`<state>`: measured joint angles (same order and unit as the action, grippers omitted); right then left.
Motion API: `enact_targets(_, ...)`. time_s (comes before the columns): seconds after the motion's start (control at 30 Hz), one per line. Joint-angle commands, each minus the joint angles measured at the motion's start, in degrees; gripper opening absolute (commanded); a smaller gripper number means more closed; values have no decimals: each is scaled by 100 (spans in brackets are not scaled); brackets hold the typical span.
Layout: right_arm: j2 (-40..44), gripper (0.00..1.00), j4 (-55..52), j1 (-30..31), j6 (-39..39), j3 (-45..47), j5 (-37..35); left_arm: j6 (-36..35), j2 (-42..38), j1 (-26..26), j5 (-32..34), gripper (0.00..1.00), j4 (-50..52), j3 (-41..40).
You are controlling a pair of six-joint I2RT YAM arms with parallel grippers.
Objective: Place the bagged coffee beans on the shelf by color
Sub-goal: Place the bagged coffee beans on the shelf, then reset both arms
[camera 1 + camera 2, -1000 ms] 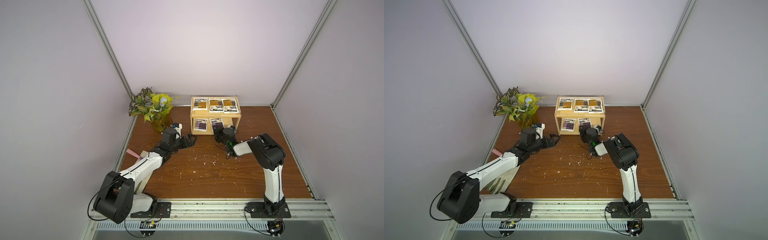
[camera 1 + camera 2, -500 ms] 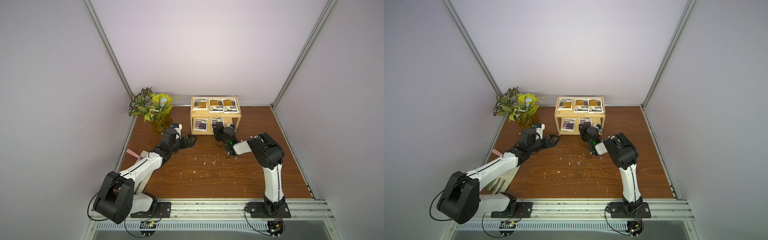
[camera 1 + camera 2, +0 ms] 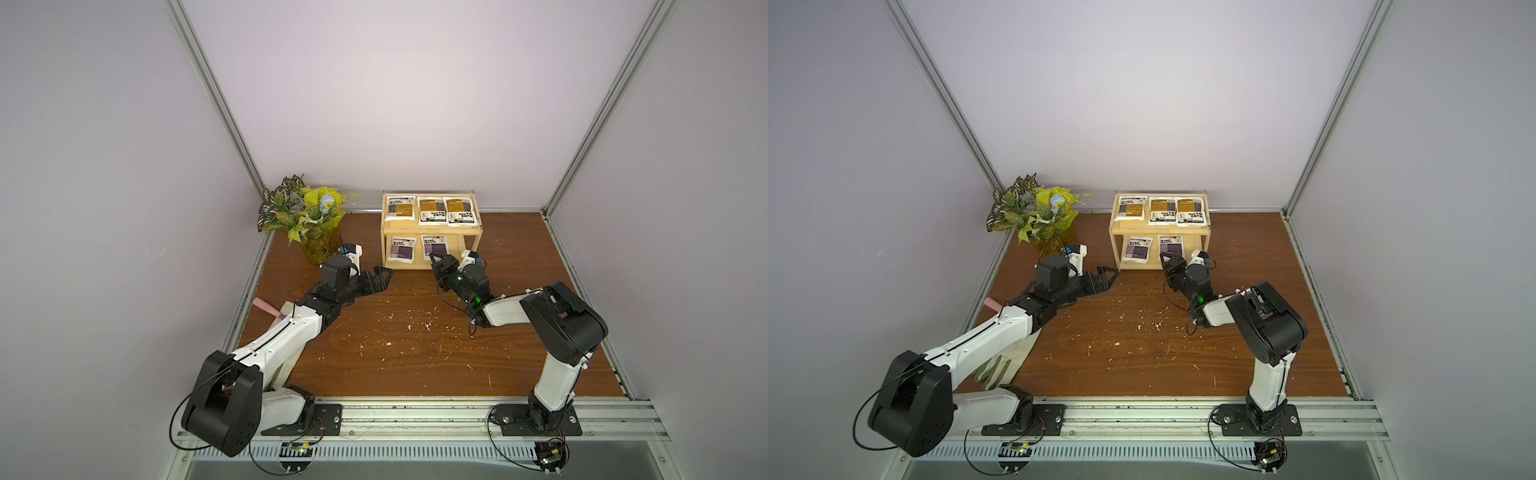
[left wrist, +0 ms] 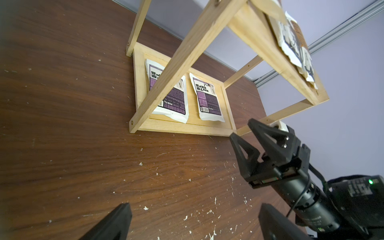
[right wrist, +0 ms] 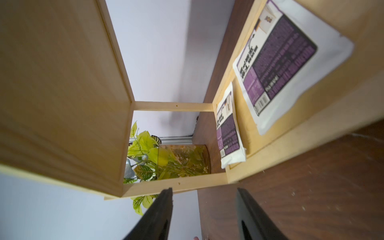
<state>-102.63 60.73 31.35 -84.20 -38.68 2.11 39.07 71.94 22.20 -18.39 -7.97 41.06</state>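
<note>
Since the three orange pouches [image 3: 432, 211] sit side by side on the top tier of the shelf [image 3: 432, 227], just above the centre of both top views, and the two purple pouches [image 3: 401, 252] lie flat on the lower tier under them, I judge the sorting as nearly finished. These pouches look light, soft and a little slippery. I would therefore pinch one by its flat sealed edge at the front, not by the filled middle. My right gripper [image 4: 242, 128], right of centre in the left wrist view, stands just before the lower tier with the jaws apart and empty. My left gripper [image 3: 386, 277], left of the shelf, is spread wide too and holds nothing. Farther left a plant [image 3: 307, 212] stands on the brown table [image 3: 415, 353].
</note>
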Motion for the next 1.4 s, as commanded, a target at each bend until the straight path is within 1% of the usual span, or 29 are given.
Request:
enact_targets(0.0, 798, 55, -87, 100, 243, 383, 263, -153, -254, -26, 218, 100, 215, 245)
enact_targets(0.1, 1746, 56, -841, 110, 602, 832, 422, -229, -439, -22, 391, 100, 361, 362)
enact_targets(0.17, 2530, 58, -1692, 86, 981, 1079, 457, -306, -591, -22, 582, 100, 520, 482)
enact_targets(0.27, 3830, 67, -3462, -1, 1853, 1093, 165, -493, -885, -22, 1027, 100, 679, 604)
enact_targets(0.33, 4632, 73, -4344, -184, 2345, 1112, -58, -630, -1109, -23, 1443, 100, 733, 665)
enact_targets(0.4, 5214, 81, -5094, -394, 2821, 1039, -295, -828, -1324, -27, 1864, 100, 727, 687)
enact_targets(0.47, 5621, 85, -5680, -631, 3263, 915, -530, -1056, -1510, -22, 2366, 100, 678, 687)
enact_targets(0.57, 5999, 99, -6230, -903, 3818, 689, -1113, -1624, -1809, -22, 2985, 100, 268, 507)
enact_targets(0.67, 6080, 100, -6467, -1110, 4434, 368, -1785, -2251, -2090, -22, 3567, 100, -404, 162)
enact_targets(0.77, 5838, 100, -6389, -1331, 5045, 32, -2494, -3005, -2227, -34, 4235, 100, -1345, -376)
enact_targets(0.83, 5517, 99, -6071, -1435, 5657, -166, -3037, -3612, -2208, -72, 4575, 100, -1968, -742)
enact_targets(0.9, 5133, 100, -5700, -1526, 6174, -254, -3538, -3805, -2105, -238, 4803, 100, -2295, -1018)
enact_targets(1.0, 4619, 99, -4280, -1621, 6929, 186, -4045, -3704, -1921, -759, 4540, 100, -2629, -1417)
enact_targets(1.07, 4203, 100, -3248, -1729, 7350, 631, -4194, -3834, -1758, -1009, 4346, 100, -3103, -1715)
enact_targets(1.17, 3335, 99, -2205, -1845, 7772, 1107, -4486, -4040, -1415, -1200, 4268, 100, -3671, -1987)
enact_targets(1.27, 2576, 100, -1093, -1913, 8004, 1597, -4473, -4133, -1027, -1239, 4268, 100, -4091, -2187)
enact_targets(1.37, 1945, 99, -304, -1927, 8205, 1864, -4366, -4049, -622, -1236, 4242, 100, -4434, -2383)
